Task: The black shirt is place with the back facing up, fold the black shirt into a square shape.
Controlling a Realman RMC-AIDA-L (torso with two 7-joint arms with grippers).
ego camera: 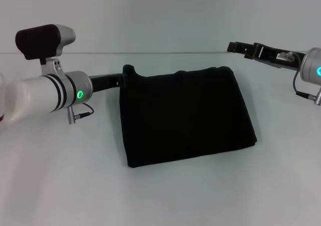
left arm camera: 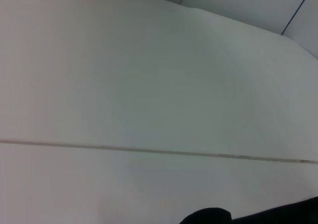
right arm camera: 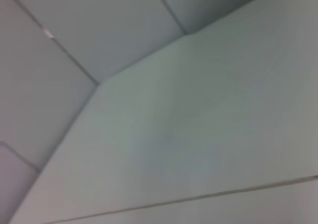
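The black shirt (ego camera: 185,116) lies on the white table (ego camera: 165,196), folded into a rough square with no print showing. My left gripper (ego camera: 120,78) reaches in from the left and meets the shirt's far left corner, which stands up in a small bump. A bit of black cloth shows at the edge of the left wrist view (left arm camera: 206,216). My right gripper (ego camera: 232,47) hangs in the air just beyond the shirt's far right corner, apart from the cloth. The right wrist view shows only table and wall.
The table's far edge (ego camera: 165,52) meets a pale wall behind the shirt. The left arm's silver body (ego camera: 45,93) takes up the left side, and the right arm's wrist (ego camera: 311,68) sits at the right edge.
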